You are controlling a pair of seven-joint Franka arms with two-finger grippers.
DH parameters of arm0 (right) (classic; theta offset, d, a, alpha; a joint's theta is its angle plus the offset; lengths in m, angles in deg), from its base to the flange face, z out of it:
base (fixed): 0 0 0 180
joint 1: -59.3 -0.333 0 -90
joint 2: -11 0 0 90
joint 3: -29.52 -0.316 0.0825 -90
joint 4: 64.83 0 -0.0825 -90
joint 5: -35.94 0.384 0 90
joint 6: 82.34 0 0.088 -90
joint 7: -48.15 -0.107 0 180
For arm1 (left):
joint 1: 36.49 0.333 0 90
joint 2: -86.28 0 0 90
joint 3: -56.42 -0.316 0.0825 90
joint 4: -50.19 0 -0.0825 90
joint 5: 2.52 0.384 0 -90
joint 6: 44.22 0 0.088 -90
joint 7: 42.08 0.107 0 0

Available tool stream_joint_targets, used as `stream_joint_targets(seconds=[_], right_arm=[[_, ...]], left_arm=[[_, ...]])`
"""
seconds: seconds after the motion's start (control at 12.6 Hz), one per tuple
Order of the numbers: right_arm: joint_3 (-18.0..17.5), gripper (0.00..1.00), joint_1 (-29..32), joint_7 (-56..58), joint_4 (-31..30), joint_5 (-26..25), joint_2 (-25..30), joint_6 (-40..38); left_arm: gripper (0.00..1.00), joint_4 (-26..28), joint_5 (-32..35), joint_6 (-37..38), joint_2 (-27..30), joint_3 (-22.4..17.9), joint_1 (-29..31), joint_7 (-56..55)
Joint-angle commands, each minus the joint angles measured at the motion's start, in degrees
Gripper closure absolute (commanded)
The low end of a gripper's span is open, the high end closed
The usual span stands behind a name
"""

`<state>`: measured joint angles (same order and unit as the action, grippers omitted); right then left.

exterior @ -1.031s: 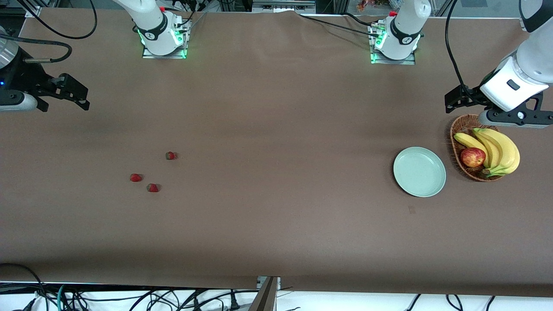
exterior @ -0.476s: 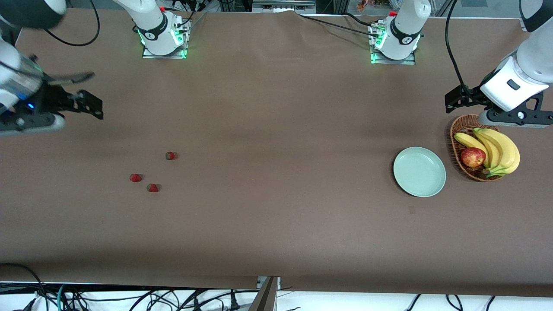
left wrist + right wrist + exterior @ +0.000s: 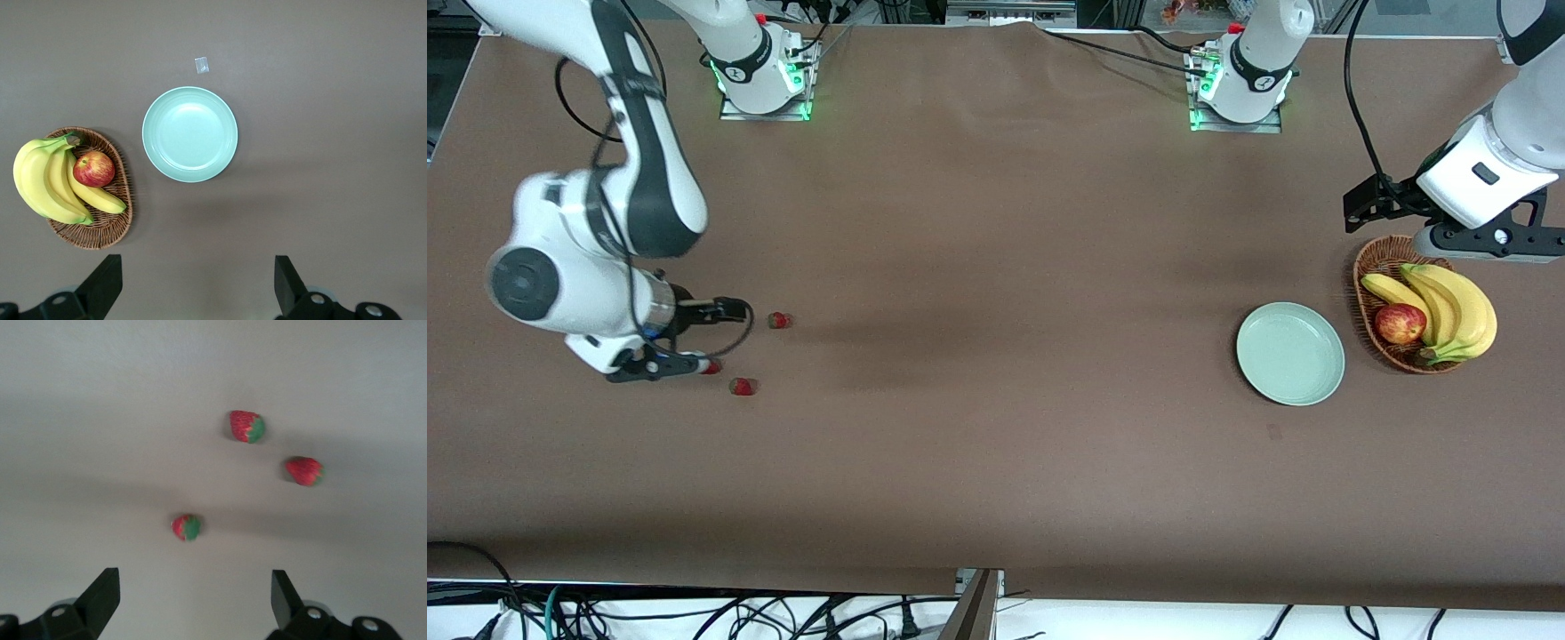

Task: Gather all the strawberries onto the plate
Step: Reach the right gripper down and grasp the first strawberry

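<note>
Three strawberries lie on the brown table toward the right arm's end: one (image 3: 779,320), one nearer the front camera (image 3: 742,387), and one (image 3: 711,366) partly hidden by the right arm's wrist. All three show in the right wrist view (image 3: 247,427) (image 3: 304,471) (image 3: 187,527). My right gripper (image 3: 722,324) (image 3: 193,600) is open and empty, above the table beside them. The mint-green plate (image 3: 1289,353) (image 3: 190,133) is empty, toward the left arm's end. My left gripper (image 3: 1365,206) (image 3: 195,287) is open and empty, waiting up in the air by the basket.
A brown wicker basket (image 3: 1369,267) (image 3: 110,227) beside the plate holds bananas (image 3: 1458,307) (image 3: 47,180) and a red-yellow apple (image 3: 1400,324) (image 3: 93,169). A small tape mark (image 3: 1274,432) (image 3: 201,65) lies nearer the front camera than the plate.
My right arm has swung in from the table's end and come down next to the strawberries, now covering part of one. The left arm, plate and basket have not moved.
</note>
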<state>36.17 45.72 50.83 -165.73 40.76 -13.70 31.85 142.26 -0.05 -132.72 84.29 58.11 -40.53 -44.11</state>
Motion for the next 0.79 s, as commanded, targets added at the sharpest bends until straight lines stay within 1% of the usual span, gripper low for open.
stream_joint_targets(seconds=[0.0, 0.08, 0.16, 0.32, 0.4, 0.56, 0.71], right_arm=[[-0.24, 0.01, -1.18, -1.17, -7.81, 1.33, 2.03, 5.69], [-0.32, 0.01, -1.27, -2.4, -8.52, 2.03, 1.24, 6.65], [-1.19, 0.01, -1.27, -2.42, -8.88, 2.82, 0.18, 8.32], [-1.82, 0.01, -1.27, -2.42, -9.32, 2.82, -1.84, 10.96], [-1.82, 0.05, -1.27, -2.42, -9.76, 2.82, -2.46, 11.32], [-1.82, 0.11, -1.36, -2.42, -11.25, 2.82, -3.25, 14.73], [-1.9, 0.14, -1.27, -2.42, -11.69, 2.74, -5.09, 16.33]], left_arm=[[0.0, -1.36, -1.24, 1.32, -0.29, 0.06, 0.34, 1.06], [0.0, -1.36, -1.24, 1.32, -0.21, 0.06, 0.34, 1.06], [0.0, -1.36, -1.24, 1.32, -0.29, 0.06, 0.34, 1.06], [0.0, -1.36, -1.24, 1.32, -0.29, 0.06, 0.34, 1.06], [0.0, -1.36, -1.24, 1.41, -0.29, 0.06, 0.34, 1.06], [0.0, -1.36, -1.24, 1.41, -0.29, 0.06, 0.34, 1.06], [0.0, -1.28, -1.24, 2.02, -0.2, -0.03, 0.43, 1.14]])
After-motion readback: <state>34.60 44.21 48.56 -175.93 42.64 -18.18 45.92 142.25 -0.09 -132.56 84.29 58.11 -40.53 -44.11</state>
